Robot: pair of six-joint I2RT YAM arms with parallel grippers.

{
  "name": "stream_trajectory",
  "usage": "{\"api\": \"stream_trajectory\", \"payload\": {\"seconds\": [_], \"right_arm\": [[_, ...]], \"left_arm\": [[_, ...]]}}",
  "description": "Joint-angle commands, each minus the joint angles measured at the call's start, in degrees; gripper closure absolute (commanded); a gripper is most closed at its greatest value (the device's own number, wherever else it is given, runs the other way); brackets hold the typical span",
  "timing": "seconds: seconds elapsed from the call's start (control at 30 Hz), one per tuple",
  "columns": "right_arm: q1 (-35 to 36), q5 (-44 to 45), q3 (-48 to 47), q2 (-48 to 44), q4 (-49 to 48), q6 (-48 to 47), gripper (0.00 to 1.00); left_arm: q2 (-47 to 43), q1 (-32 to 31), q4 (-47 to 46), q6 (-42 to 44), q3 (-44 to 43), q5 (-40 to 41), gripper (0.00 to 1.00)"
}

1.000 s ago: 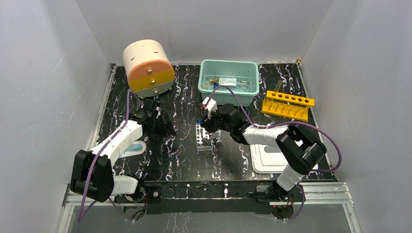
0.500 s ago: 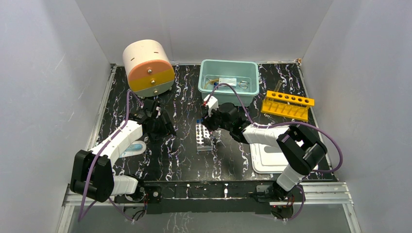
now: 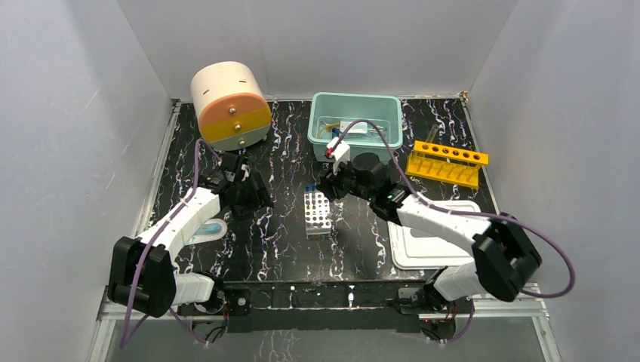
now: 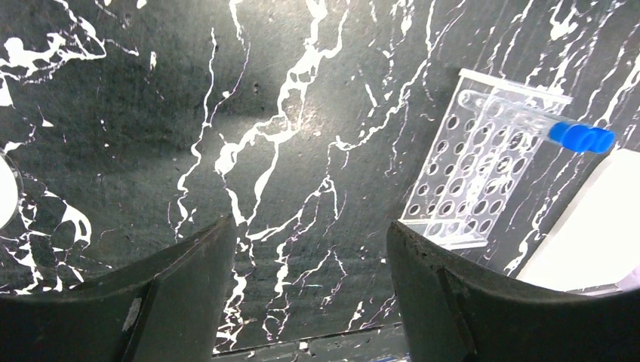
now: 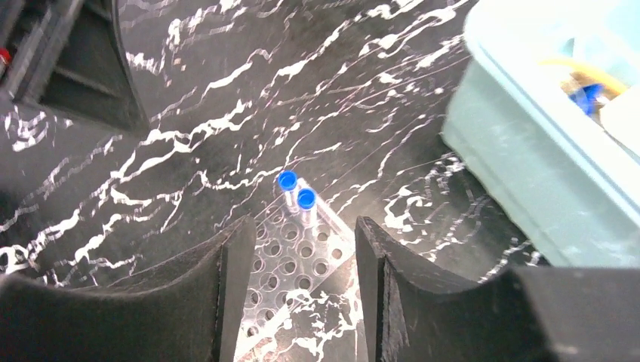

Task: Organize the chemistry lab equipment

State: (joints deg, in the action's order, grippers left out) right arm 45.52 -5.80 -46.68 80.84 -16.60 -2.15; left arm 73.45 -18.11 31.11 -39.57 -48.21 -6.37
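A clear well plate (image 3: 318, 214) lies on the black marbled table, with two blue-capped thin tubes (image 3: 309, 188) at its far end. In the right wrist view the plate (image 5: 298, 268) and tubes (image 5: 306, 200) sit just below and ahead of my open, empty right gripper (image 5: 302, 230), which hovers above the plate's far end (image 3: 330, 186). My left gripper (image 3: 253, 197) is open and empty over bare table, left of the plate (image 4: 483, 173). A teal bin (image 3: 355, 154) at the back holds several small lab items.
The cream-and-orange drum (image 3: 230, 105) stands at the back left. The yellow holed rack (image 3: 447, 163) is at the right. A white flat tray (image 3: 430, 243) lies under the right arm. A small white-and-blue item (image 3: 211, 230) lies beneath the left arm.
My right gripper has lifted and drawn back to the right from the well plate, towards the teal bin, and its elbow has swung out right. The left arm has not moved.
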Motion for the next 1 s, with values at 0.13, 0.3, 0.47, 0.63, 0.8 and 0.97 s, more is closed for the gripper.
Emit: {"api": "stream_trajectory", "payload": {"seconds": [0.13, 0.3, 0.47, 0.63, 0.8, 0.97], "right_arm": [[-0.26, 20.72, -10.36, -10.53, 28.89, 14.92, 0.38], [-0.58, 31.55, -13.89, -10.45, 51.71, 28.52, 0.38], [-5.77, 33.96, -8.05, -10.05, 56.83, 35.80, 0.38], [-10.91, 34.49, -1.83, -10.53, 49.20, 32.74, 0.37], [-15.88, 30.21, 2.39, -8.16, 41.95, 29.93, 0.38], [-16.51, 26.69, 2.73, -4.53, 37.13, 27.73, 0.41]], "left_arm": [[-5.01, 0.34, -2.80, 0.90, -3.69, 2.22, 0.28], [-6.53, 0.29, -5.84, 0.73, -3.56, 2.21, 0.26], [-6.87, 0.37, -8.24, 0.21, -3.55, 1.49, 0.24], [-6.65, 0.36, -8.46, 0.11, -3.65, 0.71, 0.21], [-6.95, 0.36, -7.79, -0.02, -3.71, 0.56, 0.16], [-7.60, 0.31, -7.44, -0.07, -4.69, 1.04, 0.09]]}}
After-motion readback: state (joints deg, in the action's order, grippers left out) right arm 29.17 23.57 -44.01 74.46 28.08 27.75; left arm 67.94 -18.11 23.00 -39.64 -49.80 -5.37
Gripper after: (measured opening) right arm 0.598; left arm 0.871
